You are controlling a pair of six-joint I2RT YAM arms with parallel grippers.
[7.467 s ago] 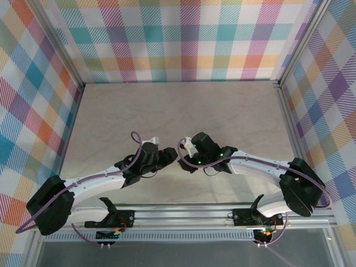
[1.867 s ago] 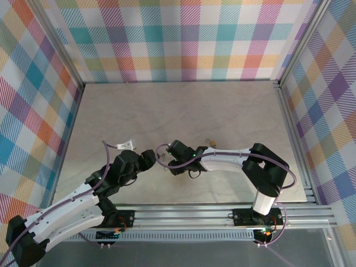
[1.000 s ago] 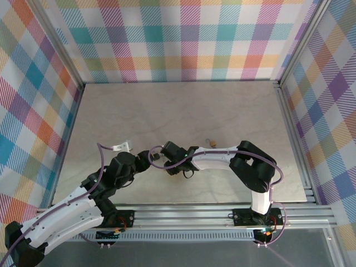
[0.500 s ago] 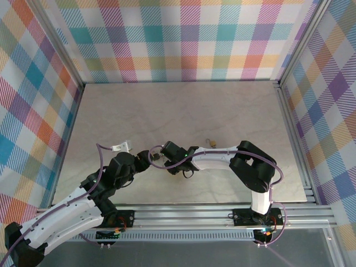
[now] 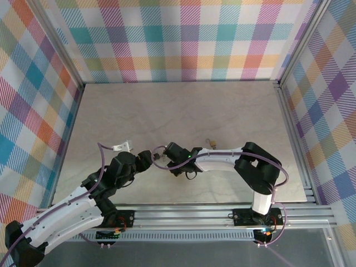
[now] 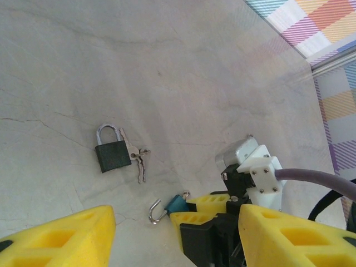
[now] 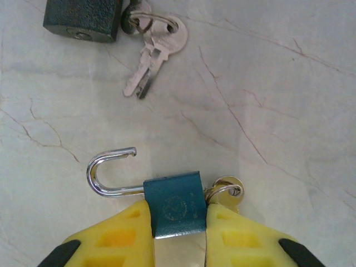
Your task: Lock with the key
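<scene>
The blue padlock (image 7: 175, 203) lies flat on the surface (image 5: 167, 105), left of centre and nearer the near edge than the far one. Its body is clamped at both sides by the yellow fingers (image 7: 119, 239) of the right pincer (image 7: 178, 222), which is closed down to the width of the body. The shackle (image 7: 105, 169) is swung open, and its free end is held apart from the body. A key (image 7: 225, 190) on a ring is seen touching the body's opposite end, just beside one finger.

The left pincer (image 5: 148, 159) is held well above the surface, off to the left of the blue padlock. Its fingers are spread wide and nothing is gripped between them.

A dark padlock (image 6: 113, 150) with its shackle closed is found near the blue one but apart from it. Its own keys (image 6: 139, 161) are fanned out at its side, and a strip of bare surface is left between the two locks.

The far half of the surface is left open up to the plaid walls (image 5: 183, 39). Free room is also seen along both side edges.
</scene>
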